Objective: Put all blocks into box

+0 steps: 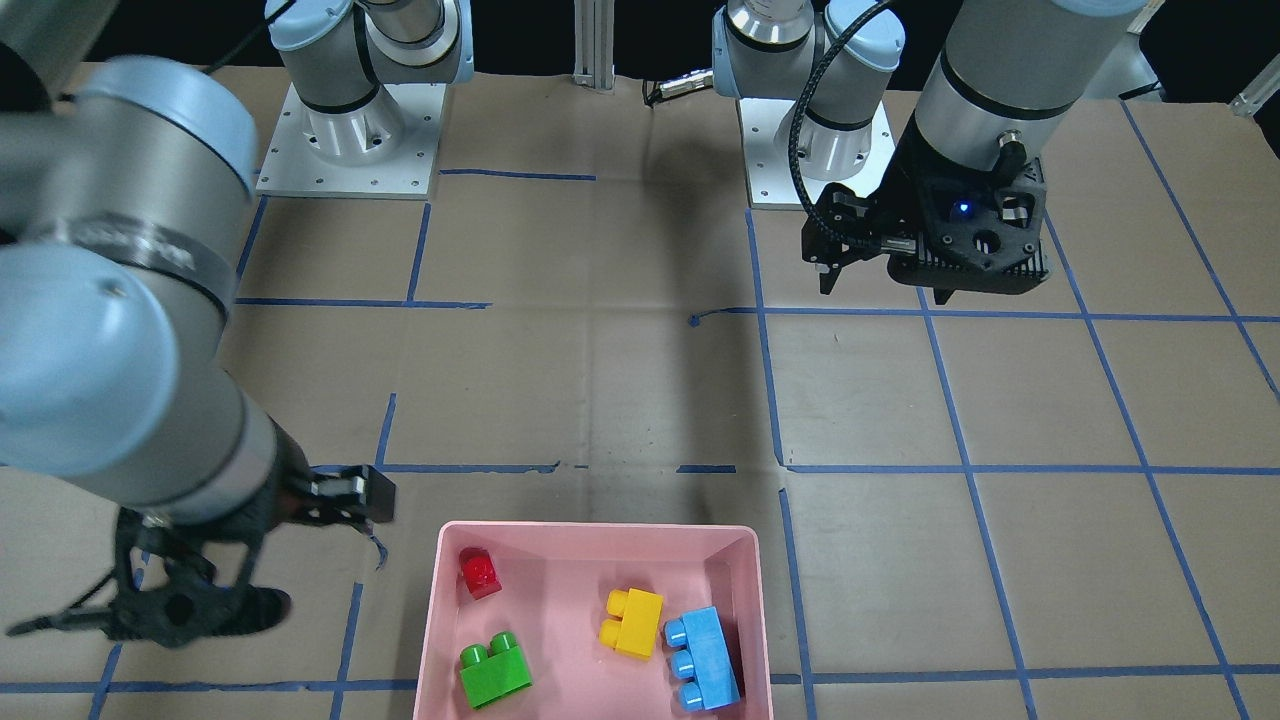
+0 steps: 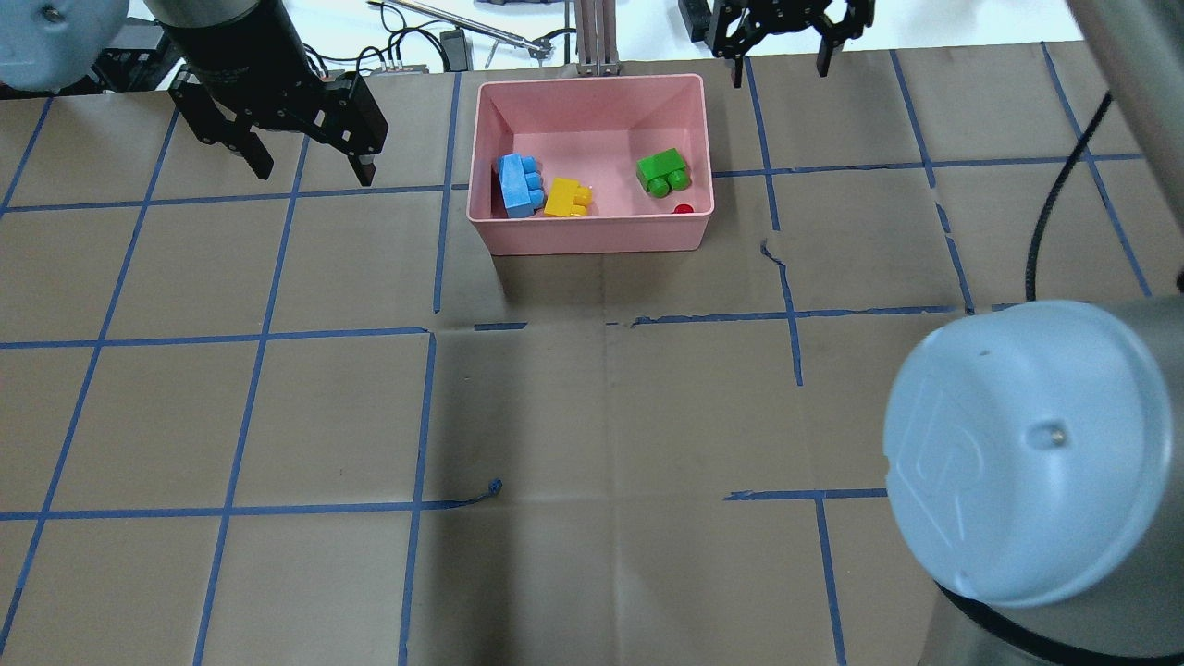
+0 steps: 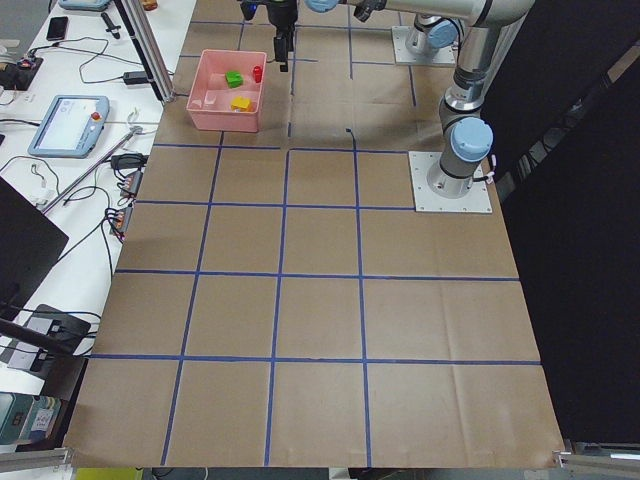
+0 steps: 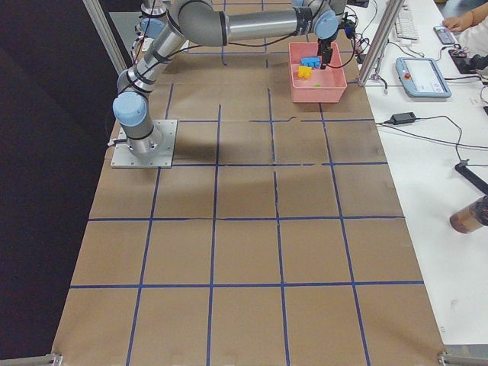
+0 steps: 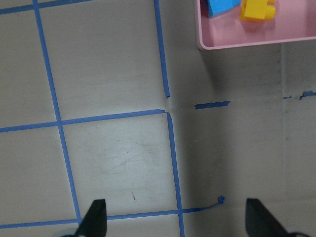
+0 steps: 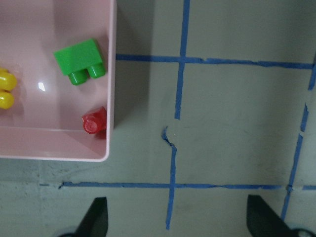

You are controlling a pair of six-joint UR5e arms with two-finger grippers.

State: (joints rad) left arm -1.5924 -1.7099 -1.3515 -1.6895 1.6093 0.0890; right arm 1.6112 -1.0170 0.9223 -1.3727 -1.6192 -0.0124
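Observation:
The pink box [image 2: 592, 236] stands at the table's far edge and holds all the blocks. In the overhead view they are the light blue [image 2: 518, 183], yellow [image 2: 566, 197], green [image 2: 662, 171] and red [image 2: 684, 209] blocks. In the front-facing view they show again: red [image 1: 479, 572], green [image 1: 495, 672], yellow [image 1: 631, 622], blue [image 1: 702, 660]. My left gripper [image 2: 314, 171] is open and empty, above the table to the box's left. My right gripper [image 2: 779, 74] is open and empty, just right of the box's far corner. The right wrist view shows the green [image 6: 79, 61] and red [image 6: 95, 121] blocks.
Brown paper with blue tape lines [image 2: 425, 407] covers the table. A metal post [image 2: 592, 37] stands just beyond the box. Cables and devices [image 3: 75, 115] lie on the white bench past the far edge. The arm bases [image 1: 350, 130] are bolted on the robot's side.

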